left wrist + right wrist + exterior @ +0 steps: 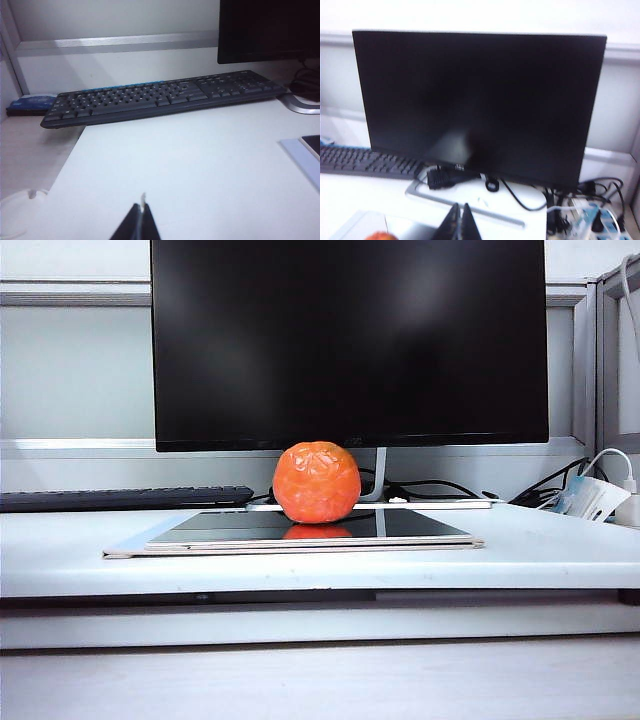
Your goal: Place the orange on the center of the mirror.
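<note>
The orange (317, 482), round with wrinkled glossy skin, rests on the mirror (420, 526), a flat dark panel with a pale rim lying on the white desk. It sits near the panel's middle, and its reflection shows beneath it. Neither gripper appears in the exterior view. My left gripper (142, 207) is shut and empty above bare desk, with a corner of the mirror (311, 145) off to one side. My right gripper (460, 206) is shut and empty, raised high and facing the monitor. A sliver of the orange (380, 236) shows at that frame's edge.
A big black monitor (350, 340) stands upright right behind the mirror on a silver base (470, 202). A black keyboard (125, 498) lies at the back left. Cables and a white power strip (592, 496) crowd the back right. The desk's front edge (320, 580) runs across.
</note>
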You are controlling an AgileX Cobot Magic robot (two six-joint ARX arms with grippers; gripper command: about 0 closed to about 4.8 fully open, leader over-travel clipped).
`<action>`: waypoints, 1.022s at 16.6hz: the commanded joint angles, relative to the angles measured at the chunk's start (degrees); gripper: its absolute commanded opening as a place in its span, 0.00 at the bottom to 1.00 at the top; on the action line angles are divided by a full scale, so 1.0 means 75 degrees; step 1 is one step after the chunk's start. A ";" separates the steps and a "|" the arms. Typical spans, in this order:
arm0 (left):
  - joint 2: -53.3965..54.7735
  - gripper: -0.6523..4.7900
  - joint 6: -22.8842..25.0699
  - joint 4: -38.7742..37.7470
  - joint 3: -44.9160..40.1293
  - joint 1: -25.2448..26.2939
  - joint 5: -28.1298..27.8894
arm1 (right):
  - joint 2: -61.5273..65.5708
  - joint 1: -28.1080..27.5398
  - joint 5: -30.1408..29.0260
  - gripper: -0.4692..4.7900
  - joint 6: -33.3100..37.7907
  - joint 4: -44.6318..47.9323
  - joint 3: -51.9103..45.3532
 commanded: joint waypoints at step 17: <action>0.0003 0.11 0.0029 0.0070 0.0012 0.0000 0.0111 | -0.2710 -0.4217 -0.1743 0.08 0.0498 0.2547 -0.5992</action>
